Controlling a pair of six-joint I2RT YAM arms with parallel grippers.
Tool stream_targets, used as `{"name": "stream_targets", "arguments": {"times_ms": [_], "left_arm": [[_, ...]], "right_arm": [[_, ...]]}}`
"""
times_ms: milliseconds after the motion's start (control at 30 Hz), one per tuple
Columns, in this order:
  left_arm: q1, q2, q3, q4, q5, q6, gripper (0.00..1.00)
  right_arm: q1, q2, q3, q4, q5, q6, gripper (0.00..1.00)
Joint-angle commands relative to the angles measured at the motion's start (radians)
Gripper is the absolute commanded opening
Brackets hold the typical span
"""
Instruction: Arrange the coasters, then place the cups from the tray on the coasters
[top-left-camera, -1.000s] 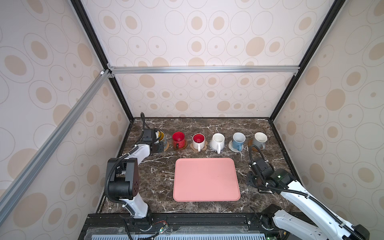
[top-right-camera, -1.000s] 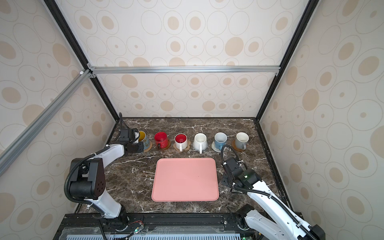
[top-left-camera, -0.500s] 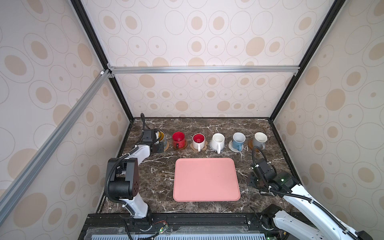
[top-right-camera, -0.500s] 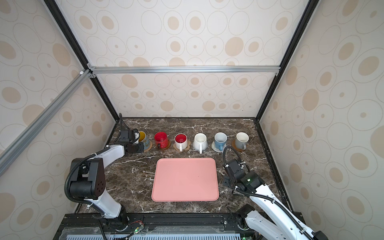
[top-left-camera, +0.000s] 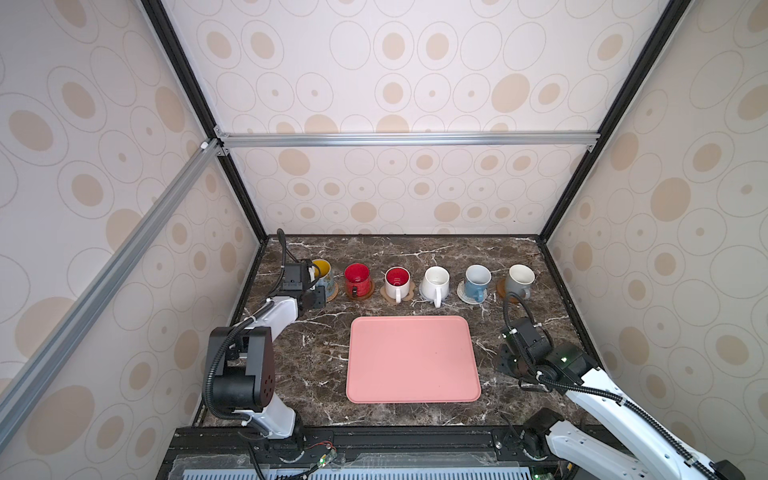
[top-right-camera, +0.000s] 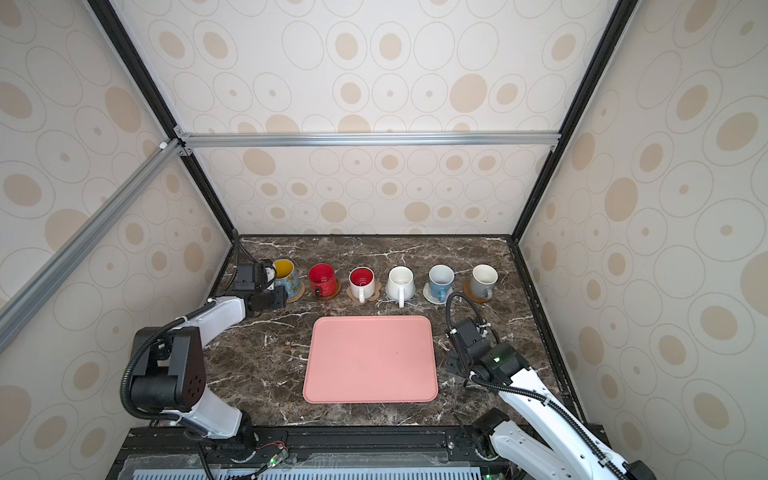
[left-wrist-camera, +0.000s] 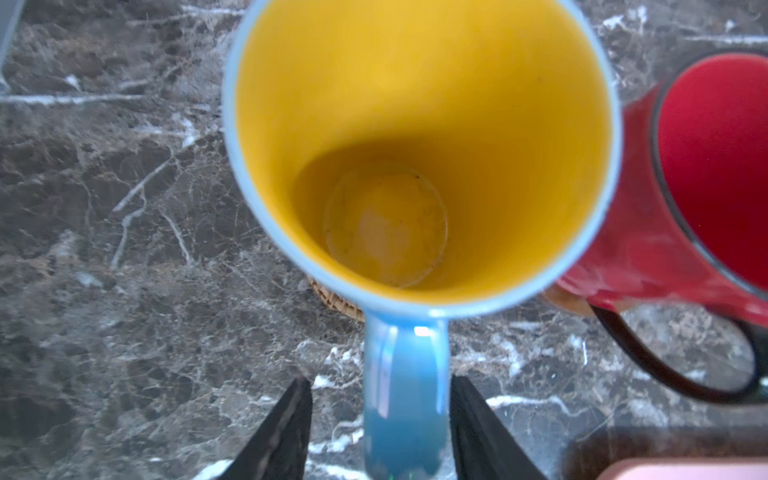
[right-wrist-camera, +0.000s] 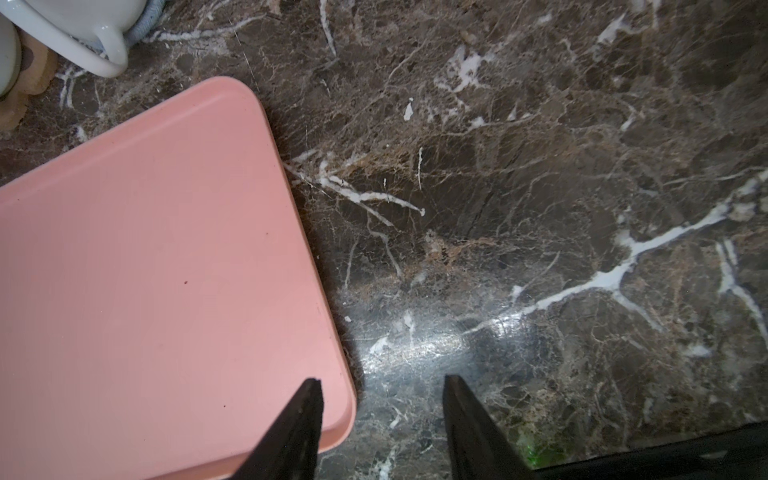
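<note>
Left gripper (left-wrist-camera: 380, 384) is released, jaws straddling the handle of the blue cup (left-wrist-camera: 415, 145). That cup stands on the rattan coaster (left-wrist-camera: 336, 300), at 11 o'clock from the tray (top-left-camera: 411, 361); its side print is too small to read. Right gripper (right-wrist-camera: 380, 380) hangs unclenched at the tray's 3 o'clock edge.

Counter: dark brown marble slab (top-left-camera: 316, 340) veined in white.
Walls: cream panels (top-left-camera: 395, 83) printed with beige ovals.
Frame: black corner posts (top-left-camera: 242, 195) joined by silver aluminium crossbar (top-left-camera: 407, 139).

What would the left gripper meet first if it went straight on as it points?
Probably the blue cup: its handle lies between the open jaws of the left gripper, though depth is unclear.
</note>
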Motion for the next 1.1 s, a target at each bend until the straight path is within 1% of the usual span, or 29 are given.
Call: {"name": "stream_targets", "arguments": {"times_ms": [0,167,267,367,533,567,600,633,767,833,900,1000,1033,1067], "left_arm": [[0.007,-0.050,-0.006,-0.003,-0.011,0.013,0.62],[0.007,-0.119,-0.022,-0.012,-0.010,0.007,0.67],[0.007,-0.178,-0.046,-0.003,0.027,0.013,0.70],[0.007,-0.272,-0.105,0.037,0.059,0.012,0.74],[0.007,-0.462,-0.223,0.117,0.047,-0.027,0.80],[0.007,-0.500,-0.244,0.129,0.039,-0.037,0.83],[0.007,-0.534,-0.263,0.140,0.031,-0.048,0.90],[0.007,-0.558,-0.282,0.149,0.028,-0.055,0.99],[0.007,-0.637,-0.376,0.203,0.007,-0.070,1.00],[0.007,-0.662,-0.395,0.205,-0.010,-0.088,1.00],[0.007,-0.691,-0.411,0.211,-0.025,-0.115,1.00],[0.007,-0.740,-0.467,0.272,-0.021,-0.136,1.00],[0.007,-0.764,-0.499,0.310,-0.019,-0.133,1.00],[0.007,-0.791,-0.537,0.352,-0.021,-0.133,1.00]], "right_arm": [[-0.006,0.003,0.027,-0.030,0.028,-0.007,0.51],[-0.005,-0.003,0.027,-0.034,0.028,-0.004,0.51],[-0.006,-0.008,0.028,-0.034,0.032,-0.005,0.51],[-0.006,-0.008,0.034,-0.038,0.040,-0.006,0.51],[-0.006,-0.011,0.041,-0.031,0.076,-0.024,0.51],[-0.006,-0.015,0.044,-0.025,0.085,-0.031,0.51],[-0.005,-0.016,0.047,-0.017,0.094,-0.039,0.51],[-0.005,-0.018,0.048,-0.010,0.102,-0.047,0.51],[-0.005,-0.027,0.046,0.047,0.139,-0.073,0.54],[-0.005,-0.030,0.045,0.077,0.144,-0.088,0.57],[-0.005,-0.029,0.043,0.099,0.156,-0.100,0.62],[-0.005,-0.029,0.039,0.133,0.185,-0.120,0.69],[-0.006,-0.030,0.039,0.144,0.197,-0.125,0.73],[-0.006,-0.029,0.041,0.151,0.215,-0.128,0.82]]}}
